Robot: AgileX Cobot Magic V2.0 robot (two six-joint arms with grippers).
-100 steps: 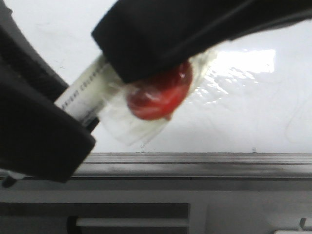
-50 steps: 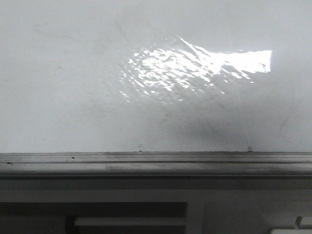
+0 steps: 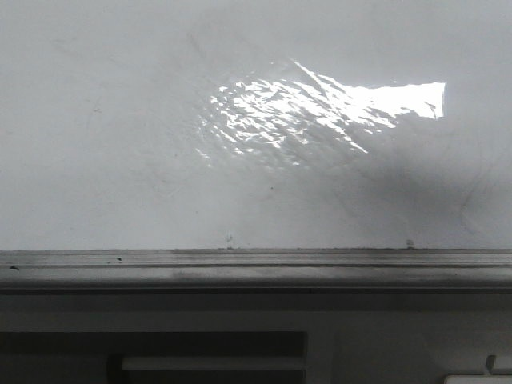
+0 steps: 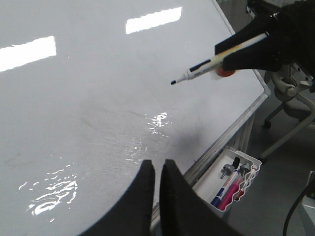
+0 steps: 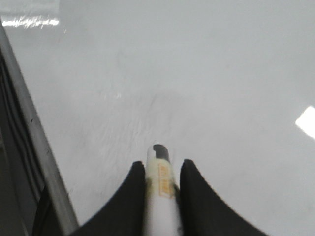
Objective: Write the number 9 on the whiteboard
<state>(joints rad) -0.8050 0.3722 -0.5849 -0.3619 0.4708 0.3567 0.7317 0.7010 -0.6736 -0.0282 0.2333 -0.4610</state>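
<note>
The whiteboard (image 3: 120, 160) fills the front view, glossy white with glare and faint smudges, its grey rail (image 3: 256, 260) along the near edge. No black strokes of the number 9 show on it in any view. My right gripper (image 5: 163, 165) is shut on a white marker (image 5: 161, 196). In the left wrist view that gripper (image 4: 231, 54) holds the marker (image 4: 206, 66) tilted, its black tip a little above the board (image 4: 98, 98). My left gripper (image 4: 157, 163) is shut and empty, over the board near its rail. Neither gripper shows in the front view.
A white tray (image 4: 246, 164) hangs below the board's rail and holds several markers, one pink (image 4: 229, 194). An office chair base (image 4: 290, 98) stands on the floor beyond the board's corner. A shadow lies on the board at the right of the front view.
Two seconds ago my right gripper with the marker filled the front view. It has left that view. The shadow on the board has since shifted to the right.
</note>
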